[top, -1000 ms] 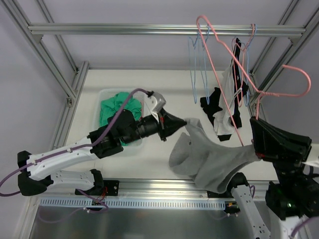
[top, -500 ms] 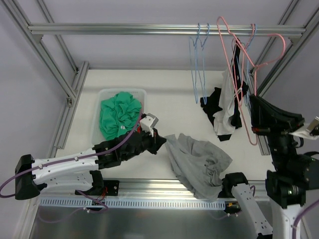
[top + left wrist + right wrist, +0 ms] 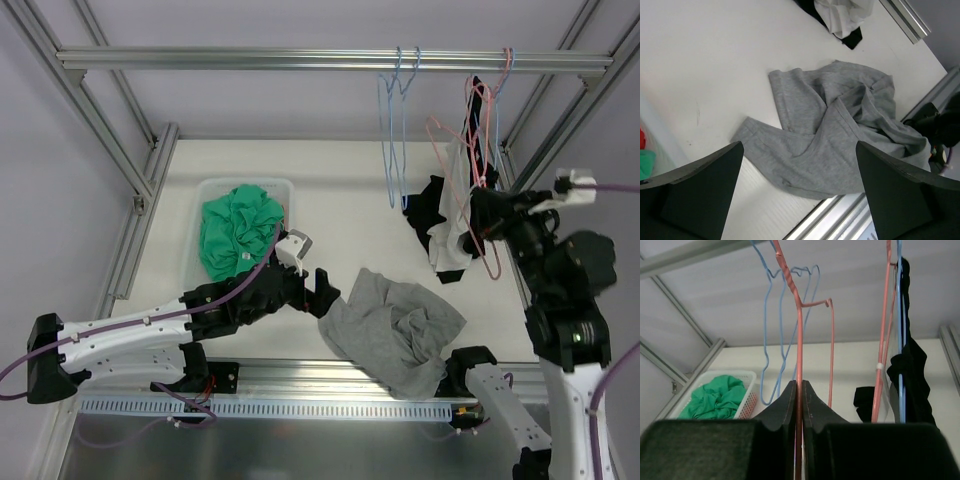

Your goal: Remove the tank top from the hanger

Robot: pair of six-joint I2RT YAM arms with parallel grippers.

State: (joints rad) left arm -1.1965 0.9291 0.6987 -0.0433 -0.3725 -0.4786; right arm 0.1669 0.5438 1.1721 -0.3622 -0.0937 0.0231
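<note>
Left fingers (image 3: 700, 195) have just sprung apart. The grey tank top (image 3: 395, 325) now lies crumpled on the desk (image 3: 330, 190) at five o'clock. Right fingers (image 3: 788, 402) stay clamped on the bare pink hanger (image 3: 799, 340) at three o'clock. Removal judged complete.

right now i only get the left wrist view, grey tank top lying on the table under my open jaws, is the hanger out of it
observer: yes, the pink hanger is pinched in the right jaws, held well apart from the grey tank top.
operator: any empty hangers on the rail
observer: two bare blue hangers hang from the rail, left of where the right arm is.
</note>
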